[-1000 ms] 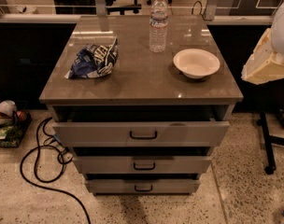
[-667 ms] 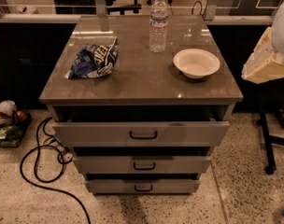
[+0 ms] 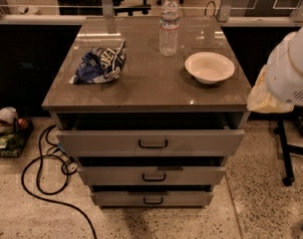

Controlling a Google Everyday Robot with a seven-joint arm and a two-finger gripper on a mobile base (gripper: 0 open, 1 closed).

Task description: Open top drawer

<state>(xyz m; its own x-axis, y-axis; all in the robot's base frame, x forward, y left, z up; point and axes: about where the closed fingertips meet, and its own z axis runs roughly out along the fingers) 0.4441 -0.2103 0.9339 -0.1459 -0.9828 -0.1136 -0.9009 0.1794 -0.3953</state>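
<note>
Projecting forward from the grey cabinet (image 3: 141, 91) at the centre of the frame, the top drawer (image 3: 201, 142) is partly open. Its flat grey front sits ahead of the cabinet top edge, and a dark gap shows above it. A small black bar handle (image 3: 152, 144) is fitted at the centre of the front. The middle drawer (image 3: 191, 176) and the bottom drawer (image 3: 181, 198) lie below it, each set further back and looking narrower.

On the cabinet top stand a water bottle (image 3: 169, 26) and a white bowl (image 3: 210, 67), with a crumpled blue bag (image 3: 99, 63) to the left.

The gripper (image 3: 266, 96) is at the right edge of the frame, level with the cabinet top and apart from the drawer. Whether it is open or closed cannot be told.

Compared with the earlier frames, the drawer front and the items on top occupy the same positions, but the gripper is lower and further left
</note>
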